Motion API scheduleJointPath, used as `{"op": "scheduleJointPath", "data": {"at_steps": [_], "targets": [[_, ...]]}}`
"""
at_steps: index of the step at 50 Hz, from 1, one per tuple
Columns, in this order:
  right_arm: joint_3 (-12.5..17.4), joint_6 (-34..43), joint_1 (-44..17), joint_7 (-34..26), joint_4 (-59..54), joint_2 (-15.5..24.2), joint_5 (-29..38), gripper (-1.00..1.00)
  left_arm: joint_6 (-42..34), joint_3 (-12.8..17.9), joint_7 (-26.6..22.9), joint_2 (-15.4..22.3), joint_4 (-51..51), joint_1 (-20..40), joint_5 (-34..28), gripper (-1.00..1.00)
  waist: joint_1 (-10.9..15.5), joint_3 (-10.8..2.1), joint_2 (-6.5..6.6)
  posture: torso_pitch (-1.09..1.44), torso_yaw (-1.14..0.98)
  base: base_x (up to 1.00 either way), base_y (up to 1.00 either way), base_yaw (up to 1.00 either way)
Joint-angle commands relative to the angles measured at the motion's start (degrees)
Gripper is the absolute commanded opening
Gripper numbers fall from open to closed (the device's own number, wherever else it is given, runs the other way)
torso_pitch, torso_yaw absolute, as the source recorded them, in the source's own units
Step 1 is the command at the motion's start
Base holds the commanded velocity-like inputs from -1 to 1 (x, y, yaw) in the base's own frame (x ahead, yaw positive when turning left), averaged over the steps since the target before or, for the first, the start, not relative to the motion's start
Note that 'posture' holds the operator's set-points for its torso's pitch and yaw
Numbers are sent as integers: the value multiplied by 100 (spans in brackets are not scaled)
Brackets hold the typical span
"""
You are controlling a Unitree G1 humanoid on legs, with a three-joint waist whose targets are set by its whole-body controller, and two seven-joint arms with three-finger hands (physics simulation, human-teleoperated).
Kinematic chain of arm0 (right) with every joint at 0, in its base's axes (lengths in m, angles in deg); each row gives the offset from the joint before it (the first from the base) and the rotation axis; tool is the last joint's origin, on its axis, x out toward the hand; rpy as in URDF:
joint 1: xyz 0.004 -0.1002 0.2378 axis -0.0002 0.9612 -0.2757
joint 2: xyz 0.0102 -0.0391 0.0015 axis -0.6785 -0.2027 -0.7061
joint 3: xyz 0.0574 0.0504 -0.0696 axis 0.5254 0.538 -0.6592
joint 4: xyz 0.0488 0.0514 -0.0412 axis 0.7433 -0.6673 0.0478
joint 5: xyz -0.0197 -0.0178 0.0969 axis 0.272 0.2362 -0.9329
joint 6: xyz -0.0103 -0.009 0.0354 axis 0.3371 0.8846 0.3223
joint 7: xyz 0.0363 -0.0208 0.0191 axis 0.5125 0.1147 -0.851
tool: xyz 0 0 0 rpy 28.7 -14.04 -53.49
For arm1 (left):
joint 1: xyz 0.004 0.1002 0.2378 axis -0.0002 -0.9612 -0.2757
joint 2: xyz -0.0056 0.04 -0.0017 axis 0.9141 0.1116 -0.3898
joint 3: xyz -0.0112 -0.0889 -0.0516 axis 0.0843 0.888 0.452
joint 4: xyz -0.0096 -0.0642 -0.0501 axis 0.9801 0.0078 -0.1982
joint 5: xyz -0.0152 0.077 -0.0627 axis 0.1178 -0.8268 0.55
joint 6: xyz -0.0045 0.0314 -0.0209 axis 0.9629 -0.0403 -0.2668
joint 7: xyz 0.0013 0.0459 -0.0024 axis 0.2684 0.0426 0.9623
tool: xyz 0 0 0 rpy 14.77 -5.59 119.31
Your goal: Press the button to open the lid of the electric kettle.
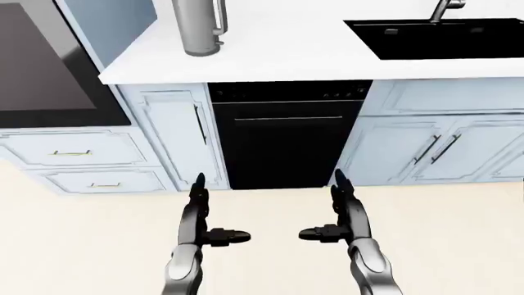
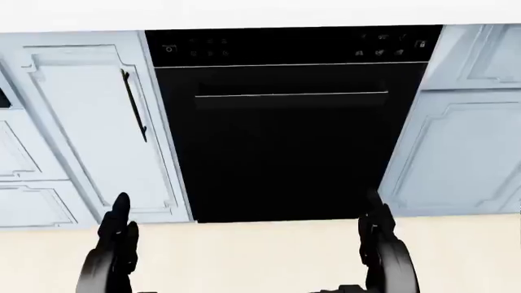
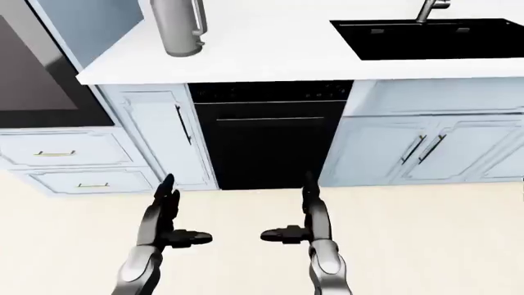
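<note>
The electric kettle (image 1: 199, 27) is a grey metal cylinder with a handle on its right side. It stands on the white counter (image 1: 287, 52) at the top left of the left-eye view; its top and lid are cut off by the frame. My left hand (image 1: 204, 212) and right hand (image 1: 340, 212) are held low over the floor at the bottom of the view, well below the counter and far from the kettle. Both hands are open and empty, fingers pointing up and thumbs turned inward.
A black dishwasher (image 1: 287, 135) sits under the counter straight ahead, with pale blue cabinets (image 1: 168, 132) on both sides. A black sink (image 1: 438, 37) with a faucet is at the top right. A dark appliance (image 1: 45, 67) is at the left.
</note>
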Motion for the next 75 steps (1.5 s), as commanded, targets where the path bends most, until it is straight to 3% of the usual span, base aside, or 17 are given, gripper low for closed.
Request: {"op": "scheduleJointPath", "data": {"at_steps": [1, 3, 4, 5, 7, 8, 11, 13, 14, 22, 28, 31, 40, 49, 54, 62, 75], "targets": [[25, -434, -351, 423, 81, 32, 382, 100, 56, 34, 46, 1, 634, 200, 82, 100, -12, -5, -45, 0, 0, 0, 0, 0], [82, -308, -431, 497, 104, 12, 271, 100, 84, 62, 104, 19, 654, 212, 48, 100, 51, -354, 5, 0, 0, 0, 0, 0], [140, -201, -497, 615, 131, -1, 216, 100, 56, 93, 124, 18, 724, 215, 90, 100, 50, -302, 0, 0, 0, 0, 0, 0], [151, -188, -537, 699, 102, 10, 220, 100, 22, 114, 191, 19, 731, 233, 75, 100, 47, -106, -35, 0, 0, 0, 0, 0], [188, -291, -600, 732, 103, 40, 101, 100, -93, 159, 381, 31, 712, 310, -11, 100, 56, -400, -40, 0, 0, 0, 0, 0], [165, -339, -579, 611, 244, 44, -17, 100, -57, 164, 347, 48, 761, 313, 21, 100, 57, -434, -38, 0, 0, 0, 0, 0], [135, -700, -631, 569, 285, 141, 195, 100, -285, 186, 460, 42, 1140, 299, 15, 100, 57, -443, -24, 0, 0, 0, 0, 0], [306, -5, -748, 519, 485, 142, -118, 100, -260, 89, 245, 156, 1360, 251, -197, 100, 43, -460, -14, 0, 0, 0, 0, 0], [249, -109, -771, 463, 551, 252, 86, 100, -390, 134, 269, 164, 1479, 251, -274, 100, 43, -472, -14, 0, 0, 0, 0, 0], [588, 1101, -1062, 177, 1812, 402, -453, 100, -1657, 558, 62, 298, 2587, 527, -17, 100, 50, -524, -19, 0, 0, 0, 0, 0], [944, 1475, -1488, 159, 2018, 687, -815, 100, -2150, 826, 51, 435, 3247, 752, 149, 100, 53, -517, -19, 0, 0, 0, 0, 0], [956, 1516, -1565, 143, 2139, 799, -824, 100, -2466, 895, 29, 505, 3608, 868, 149, 100, 43, -509, -27, 0, 0, 0, 0, 0], [1568, 2101, -2355, 415, 2149, 1483, -1412, 100, -3182, 2049, -27, 1265, 4121, 1312, 485, 100, 34, -425, 4, 0, 0, 0, 0, 0], [1864, 2518, -2833, 688, 2336, 2102, -1812, 100, -3356, 2552, -63, 1672, 4257, 1398, 650, 100, 51, -374, 0, 0, 0, 0, 0, 0], [1917, 2577, -2973, 737, 2355, 2313, -1872, 100, -3580, 2670, -49, 1904, 4410, 1537, 704, 100, 48, -331, -11, 0, 0, 0, 0, 0], [2086, 2957, -3217, 770, 2581, 2622, -2172, 100, -4476, 3182, 130, 2442, 4894, 2045, 1282, 100, 49, -302, 7, 0, 0, 0, 0, 0], [2069, 2902, -3249, 639, 2626, 2812, -2121, 100, -4805, 3420, 364, 2947, 5031, 2203, 1727, 100, 37, -268, 38, 0, 0, 0, 0, 0]]}}
